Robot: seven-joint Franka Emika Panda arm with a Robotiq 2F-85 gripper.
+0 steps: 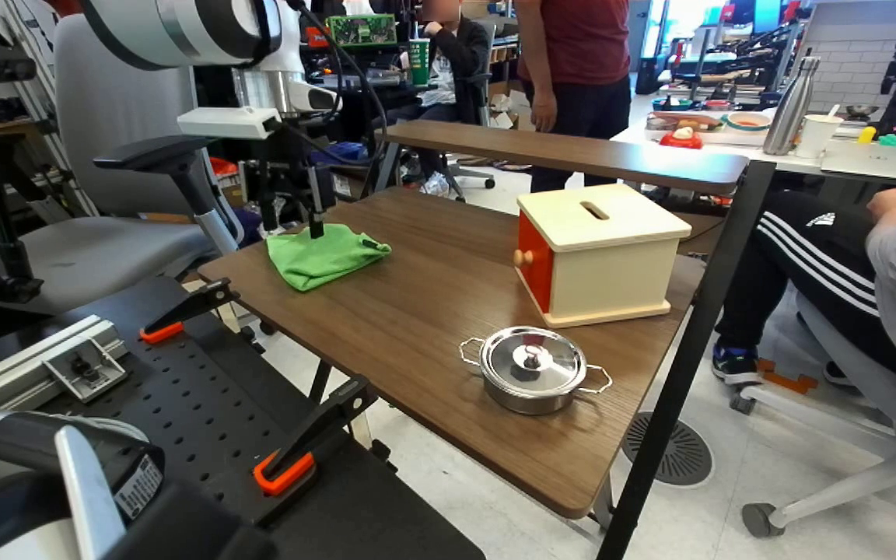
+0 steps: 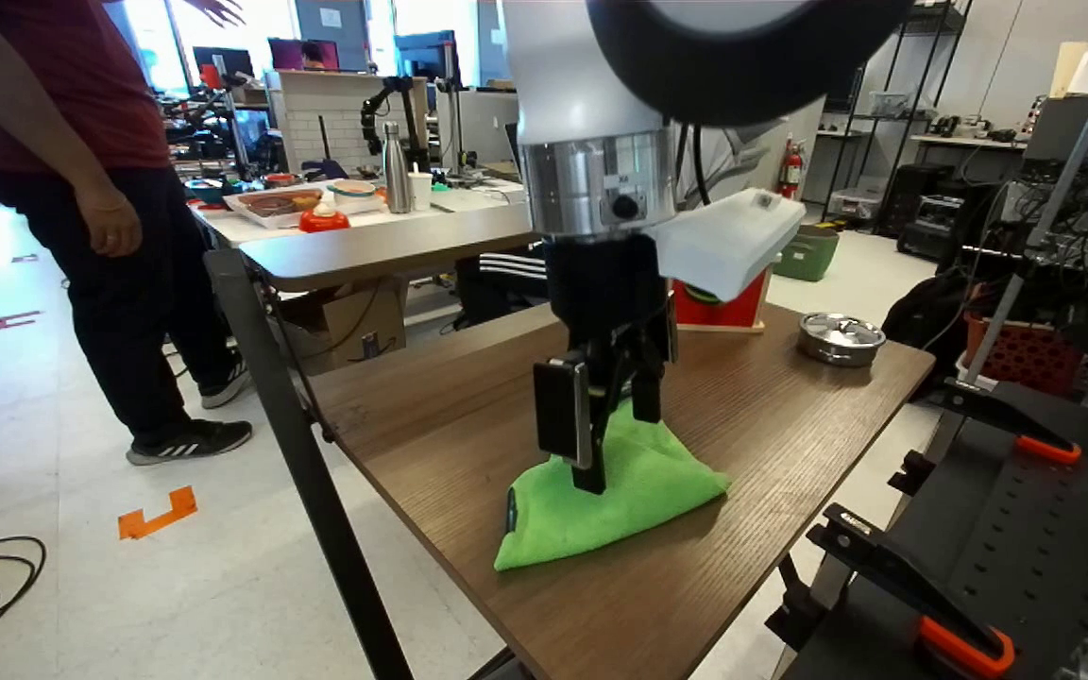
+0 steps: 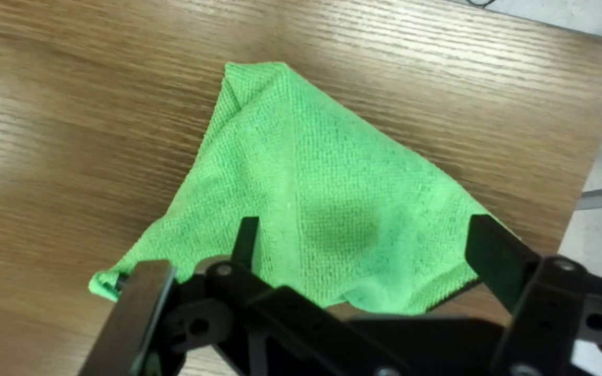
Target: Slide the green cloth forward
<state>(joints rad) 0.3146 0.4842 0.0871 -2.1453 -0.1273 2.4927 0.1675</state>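
Beneath the tool (image 3: 362, 232) lies green cloth (image 1: 325, 260), Adidas trousers (image 1: 815, 268) well apart.

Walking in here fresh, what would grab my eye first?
Probably the white robot arm hanging above the brown table, its black fingers spread over a bright green cloth. Next, perhaps the red-sided wooden box farther along the table, and the shiny lidded pot near it.

The pincer (image 2: 618, 442), jaws parted, points down at the green cloth (image 2: 634, 501); a lidded pot (image 2: 841, 342) shares the table (image 2: 771, 411).
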